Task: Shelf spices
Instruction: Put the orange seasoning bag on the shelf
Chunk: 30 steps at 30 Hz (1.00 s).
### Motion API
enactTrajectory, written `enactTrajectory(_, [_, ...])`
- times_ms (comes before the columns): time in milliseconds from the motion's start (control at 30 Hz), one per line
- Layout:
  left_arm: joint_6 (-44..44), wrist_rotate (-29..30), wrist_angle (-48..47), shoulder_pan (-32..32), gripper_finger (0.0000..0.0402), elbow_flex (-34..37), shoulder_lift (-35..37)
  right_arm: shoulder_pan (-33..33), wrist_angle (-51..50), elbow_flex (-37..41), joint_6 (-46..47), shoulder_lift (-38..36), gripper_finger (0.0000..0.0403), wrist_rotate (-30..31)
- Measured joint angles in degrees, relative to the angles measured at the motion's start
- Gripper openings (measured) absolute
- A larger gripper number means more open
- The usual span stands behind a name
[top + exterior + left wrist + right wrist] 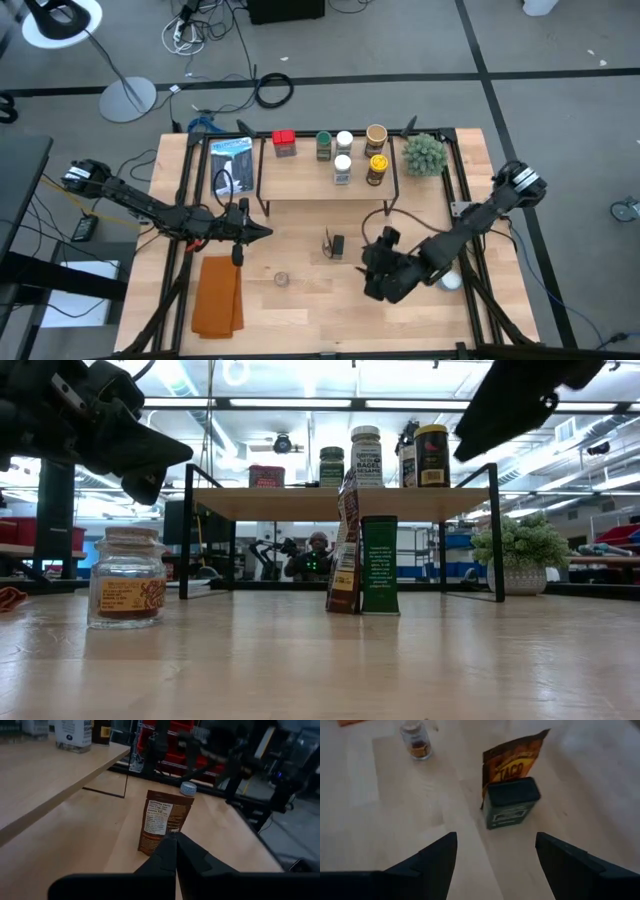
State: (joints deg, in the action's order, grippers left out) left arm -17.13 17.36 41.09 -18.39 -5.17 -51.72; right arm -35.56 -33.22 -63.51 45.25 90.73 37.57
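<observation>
— Claw, right [495,852]: how did it stand?

— Fingers partly open, holding nothing. It hung above the bench [300,310], pointed at the small dark box [512,802] and the brown taco pouch [512,762] standing against the box's left side. Both items stood upright on the bench, touching, in front of the shelf [325,190] near its middle.

— Claw, left [262,232]?

— Fingers pressed together, nothing between them. It sat over the bench just off the shelf's left front leg, aimed toward the same pouch [162,822].

— Stock on the shelf?

— Red square tin [284,142] at the left end. Then a green-lidded jar [324,144], two white-lidded jars [343,140] one before the other, a tan-lidded jar [376,135] and a yellow-lidded jar [377,166] toward the right end. All upright.

— Stock still on the bench?

— One glass jar with reddish contents [127,578], standing alone, left of the box and pouch and nearer the front edge. A white round object [452,281] lay beside the right arm.

— Other entries?

— Orange cloth [218,296] at front left; green spiky plant ball [424,153] beside the shelf's right end.
</observation>
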Motion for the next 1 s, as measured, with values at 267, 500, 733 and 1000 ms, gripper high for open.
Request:
enactTrajectory(267, [-2.7, 0.0, 1.4, 0.0, 0.0005, 0.0, 0.0, 1.6, 5.7, -0.1, -9.6, 3.1, 0.0267, -0.2])
enactTrajectory(500, [-2.7, 0.0, 1.4, 0.0, 0.0005, 0.0, 0.0, 2.8, 11.1, -0.1, -30.7, 2.8, 0.0267, -2.2])
enactTrajectory(733, [-2.7, 0.0, 1.4, 0.0, 0.0005, 0.0, 0.0, 5.2, 17.8, -0.2, -50.6, 2.8, 0.0259, -4.9])
enactTrajectory(1000, [-2.7, 0.0, 1.4, 0.0, 0.0005, 0.0, 0.0, 10.7, 17.8, -0.2, -65.0, 2.8, 0.0241, -6.2])
